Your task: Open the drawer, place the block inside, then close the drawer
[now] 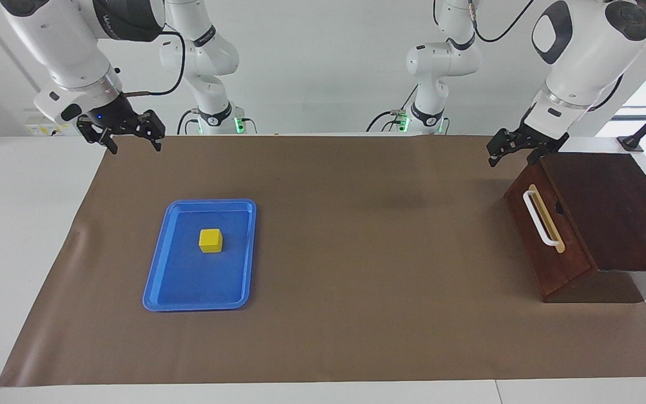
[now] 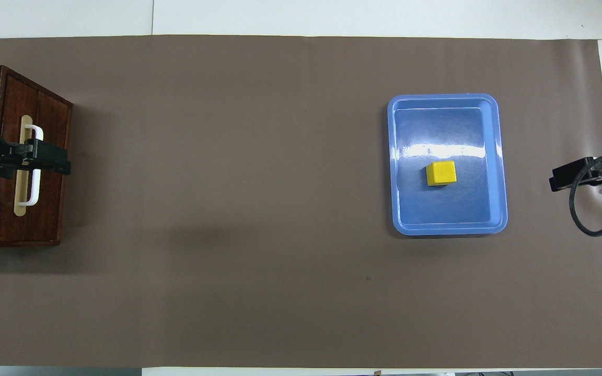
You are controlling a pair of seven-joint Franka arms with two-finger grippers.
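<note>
On blue tray (image 1: pixel 157 280), block (image 1: pixel 210 240); drawer (image 1: pixel 547 235) flush; left gripper (image 1: pixel 515 152), right gripper (image 1: pixel 130 141) apparently spread, empty.

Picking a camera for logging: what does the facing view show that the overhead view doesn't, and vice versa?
Facing only: both arms with their bases, the box's top, and that the left gripper and right gripper hang above the table with fingers open, holding nothing.
Overhead only: the left gripper seems to cover the handle, though the facing view shows it raised, and the drawer front is seen nearly square on.
Both: the drawer shut at the left arm's end of the table, and the block in the blue tray toward the right arm's end.
</note>
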